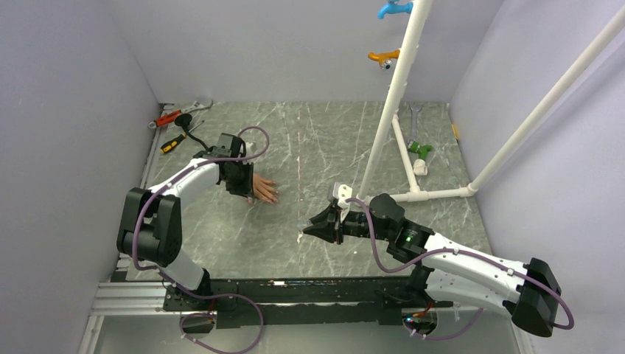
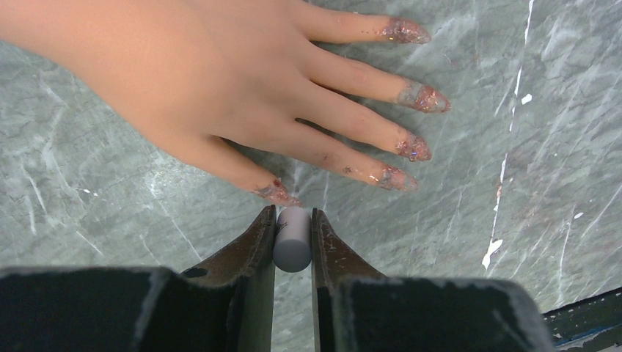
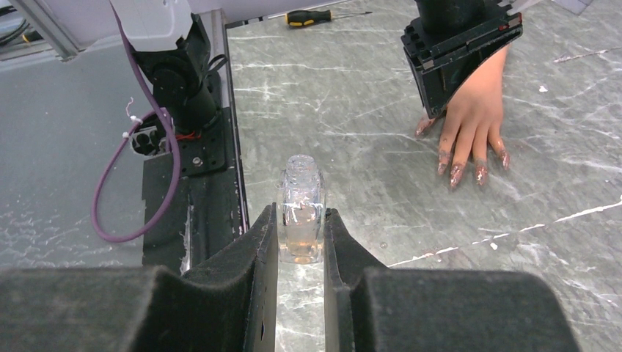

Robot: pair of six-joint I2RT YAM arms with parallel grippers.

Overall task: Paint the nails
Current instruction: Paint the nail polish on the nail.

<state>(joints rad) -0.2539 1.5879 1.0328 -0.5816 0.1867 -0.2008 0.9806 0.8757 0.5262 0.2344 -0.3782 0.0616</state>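
The tiny reddish-pink, glitter-smeared fingernails [image 2: 414, 149] tip a flesh-coloured mannequin hand [image 2: 205, 81] — palm down, splayed on the grey-green marbled tabletop [image 2: 110, 220]. All five look coated, smudgily.

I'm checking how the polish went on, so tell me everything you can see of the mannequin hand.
The mannequin hand looks like flesh-coloured rubbery plastic. It lies palm down on the marbled grey table, fingers slightly spread. All five nails carry glittery reddish-pink polish, smeared past their edges. The left pincer hangs over it, gripping a white cylinder beside the thumb tip; contact cannot be told.
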